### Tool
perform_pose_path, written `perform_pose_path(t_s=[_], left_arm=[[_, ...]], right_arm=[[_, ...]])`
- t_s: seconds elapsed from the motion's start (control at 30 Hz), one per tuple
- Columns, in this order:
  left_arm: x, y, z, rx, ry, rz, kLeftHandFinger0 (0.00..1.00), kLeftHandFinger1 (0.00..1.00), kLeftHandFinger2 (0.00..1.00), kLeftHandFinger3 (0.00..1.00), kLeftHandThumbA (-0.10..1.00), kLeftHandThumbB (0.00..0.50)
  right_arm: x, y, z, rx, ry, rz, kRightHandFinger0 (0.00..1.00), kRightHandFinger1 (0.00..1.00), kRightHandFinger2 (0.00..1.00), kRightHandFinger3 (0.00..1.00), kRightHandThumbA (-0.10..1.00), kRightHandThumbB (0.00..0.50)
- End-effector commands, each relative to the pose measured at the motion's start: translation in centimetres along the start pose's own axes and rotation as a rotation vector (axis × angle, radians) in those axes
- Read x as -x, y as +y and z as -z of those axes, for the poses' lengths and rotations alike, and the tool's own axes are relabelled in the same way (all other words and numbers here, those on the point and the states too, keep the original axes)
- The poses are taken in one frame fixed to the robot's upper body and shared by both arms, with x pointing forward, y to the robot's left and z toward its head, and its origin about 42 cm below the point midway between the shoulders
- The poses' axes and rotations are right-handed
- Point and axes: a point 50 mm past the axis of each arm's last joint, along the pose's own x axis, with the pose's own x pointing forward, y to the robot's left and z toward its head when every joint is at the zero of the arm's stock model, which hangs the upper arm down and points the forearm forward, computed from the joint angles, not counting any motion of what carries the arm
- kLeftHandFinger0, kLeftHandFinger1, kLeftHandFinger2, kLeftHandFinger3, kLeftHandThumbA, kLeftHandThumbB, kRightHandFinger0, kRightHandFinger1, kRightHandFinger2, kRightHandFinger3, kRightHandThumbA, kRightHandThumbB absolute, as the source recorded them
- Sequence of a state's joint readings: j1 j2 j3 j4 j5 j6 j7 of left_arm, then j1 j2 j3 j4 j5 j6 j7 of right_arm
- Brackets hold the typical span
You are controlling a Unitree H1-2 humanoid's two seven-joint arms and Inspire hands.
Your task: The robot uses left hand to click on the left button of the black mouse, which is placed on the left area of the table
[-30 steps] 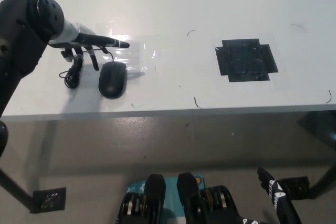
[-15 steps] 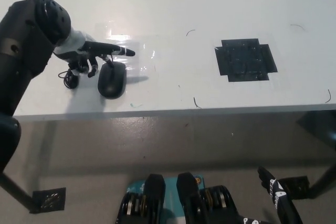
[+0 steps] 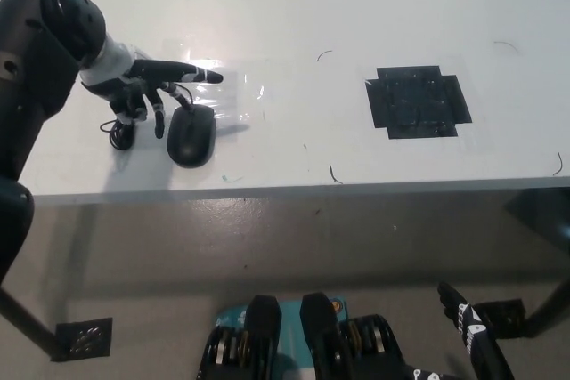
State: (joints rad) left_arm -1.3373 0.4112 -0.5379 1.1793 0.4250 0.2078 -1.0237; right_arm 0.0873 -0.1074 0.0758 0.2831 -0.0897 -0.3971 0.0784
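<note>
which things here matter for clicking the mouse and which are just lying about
In the job:
- black mouse
- left robot hand, above the mouse's far end

Lying about:
- black tape patch
- right robot hand, below the table edge

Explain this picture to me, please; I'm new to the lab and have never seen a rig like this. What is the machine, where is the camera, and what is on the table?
The camera sits on a humanoid robot's head and looks steeply down over a white table. The dark arm entering at the upper left is the robot's left arm; its left hand hangs just above and behind a black mouse, with one finger stretched out and the others curled. It holds nothing. The mouse's cable lies coiled beside it. Further right, a patch of black tape is stuck to the table. At the bottom right, below the table's edge, the robot's right hand rests, its fingers apart and holding nothing.
</note>
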Motion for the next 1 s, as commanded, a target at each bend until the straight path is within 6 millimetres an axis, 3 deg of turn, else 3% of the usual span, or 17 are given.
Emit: perform_pose_path(t_s=[0.0, 0.17, 0.33, 0.43, 0.5, 0.53, 0.57, 0.63, 0.67, 0.7, 0.8, 0.83, 0.87, 0.9, 0.93, 0.97], left_arm=[[4.3, 3.4, -2.3, -0.062, -0.028, -0.096, 0.0, 0.21, 0.51, 1.0, 1.0, 0.317], [4.2, 3.5, -2.2, -0.085, -0.019, -0.111, 0.03, 0.28, 0.61, 1.0, 1.0, 0.326], [4.3, 3.7, -2.1, -0.084, -0.018, -0.13, 0.04, 0.31, 0.61, 1.0, 1.0, 0.323], [4.3, 3.7, -1.9, -0.044, -0.026, -0.121, 0.0, 0.32, 0.63, 1.0, 1.0, 0.386], [4.2, 3.7, -1.7, -0.002, -0.039, -0.109, 0.0, 0.28, 0.57, 1.0, 1.0, 0.384], [4.3, 3.8, -1.7, -0.001, -0.041, -0.104, 0.0, 0.19, 0.48, 1.0, 1.0, 0.385], [4.3, 3.8, -1.5, 0.001, -0.046, -0.097, 0.0, 0.19, 0.49, 1.0, 1.0, 0.367], [4.3, 3.9, -1.5, -0.012, -0.045, -0.116, 0.01, 0.27, 0.61, 1.0, 1.0, 0.373], [4.3, 4.0, -1.5, -0.042, -0.04, -0.134, 0.11, 0.38, 0.71, 1.0, 1.0, 0.363], [4.2, 3.8, -1.5, -0.025, -0.033, -0.117, 0.02, 0.3, 0.62, 1.0, 1.0, 0.348], [4.2, 3.9, -1.8, -0.031, -0.023, -0.125, 0.0, 0.25, 0.57, 1.0, 1.0, 0.347], [4.0, 4.0, -1.8, -0.055, -0.011, -0.154, 0.57, 0.88, 1.0, 1.0, 1.0, 0.406], [4.1, 4.1, -2.1, -0.068, -0.008, -0.17, 0.77, 1.0, 1.0, 1.0, 1.0, 0.362], [4.1, 4.1, -2.1, -0.093, -0.013, -0.167, 0.6, 0.86, 1.0, 1.0, 1.0, 0.369], [4.3, 4.2, -2.4, -0.081, -0.019, -0.16, 0.15, 0.34, 0.5, 1.0, 1.0, 0.359], [4.4, 4.2, -2.6, -0.063, -0.022, -0.152, 0.03, 0.24, 0.45, 1.0, 1.0, 0.359]], right_arm=[[-0.5, -0.9, -1.0, 0.013, -0.058, 0.022, 1.0, 1.0, 1.0, 1.0, 1.0, 0.135], [-0.5, -0.9, -1.1, 0.011, -0.059, 0.02, 1.0, 1.0, 1.0, 1.0, 1.0, 0.137], [-0.4, -0.9, -1.1, 0.008, -0.059, 0.02, 1.0, 1.0, 1.0, 1.0, 1.0, 0.133], [-0.3, -0.9, -1.1, 0.009, -0.055, 0.018, 1.0, 1.0, 1.0, 1.0, 1.0, 0.134], [-0.3, -0.8, -1.1, 0.004, -0.057, 0.018, 1.0, 1.0, 1.0, 1.0, 1.0, 0.132], [-0.4, -0.9, -1.2, 0.003, -0.061, 0.017, 1.0, 1.0, 1.0, 1.0, 1.0, 0.13], [-0.5, -0.9, -1.3, 0.003, -0.064, 0.017, 1.0, 1.0, 1.0, 1.0, 1.0, 0.128], [-0.8, -1.1, -1.4, 0.006, -0.069, 0.021, 1.0, 1.0, 1.0, 1.0, 1.0, 0.132], [-0.9, -1.1, -1.5, 0.007, -0.07, 0.021, 1.0, 1.0, 1.0, 1.0, 1.0, 0.13], [-1.0, -1.2, -1.6, 0.011, -0.071, 0.019, 1.0, 1.0, 1.0, 1.0, 1.0, 0.128], [-1.4, -1.5, -2.0, 0.017, -0.077, 0.023, 1.0, 1.0, 1.0, 1.0, 1.0, 0.135], [-1.5, -1.5, -2.0, 0.017, -0.079, 0.024, 1.0, 1.0, 1.0, 1.0, 1.0, 0.133], [-1.6, -1.6, -2.2, 0.018, -0.082, 0.027, 1.0, 1.0, 1.0, 1.0, 1.0, 0.131], [-1.7, -1.7, -2.1, 0.016, -0.082, 0.029, 1.0, 1.0, 1.0, 1.0, 1.0, 0.126], [-1.9, -1.7, -2.2, 0.017, -0.085, 0.032, 1.0, 1.0, 1.0, 1.0, 1.0, 0.111], [-2.0, -1.8, -2.2, 0.019, -0.087, 0.033, 1.0, 1.0, 1.0, 1.0, 1.0, 0.111]])
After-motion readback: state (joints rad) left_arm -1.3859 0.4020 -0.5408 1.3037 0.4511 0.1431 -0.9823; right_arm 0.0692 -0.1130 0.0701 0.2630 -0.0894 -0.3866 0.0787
